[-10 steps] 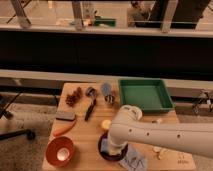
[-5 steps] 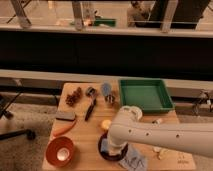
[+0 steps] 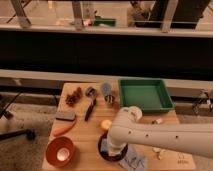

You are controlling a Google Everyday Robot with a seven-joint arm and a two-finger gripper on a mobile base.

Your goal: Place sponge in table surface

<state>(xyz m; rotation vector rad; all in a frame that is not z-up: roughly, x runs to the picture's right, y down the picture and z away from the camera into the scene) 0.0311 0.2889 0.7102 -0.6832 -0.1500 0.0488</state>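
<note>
The sponge (image 3: 103, 145) shows as a small blue-grey pad at the left side of a dark maroon bowl (image 3: 106, 157) near the front edge of the table surface (image 3: 87, 135), a light tan wooden top. My white arm comes in from the right, bends at an elbow (image 3: 130, 114) and points down into the bowl. The gripper (image 3: 112, 149) is at the sponge, over the bowl, and the wrist hides most of it. I cannot tell whether it touches or holds the sponge.
A green tray (image 3: 145, 94) sits at the back right. A thin grey-blue cloth (image 3: 134, 161) lies right of the maroon bowl. An orange bowl (image 3: 60, 150), a carrot (image 3: 65, 129), a dark grey block (image 3: 65, 116), a black utensil (image 3: 90, 109) and a yellow fruit (image 3: 106, 124) lie left.
</note>
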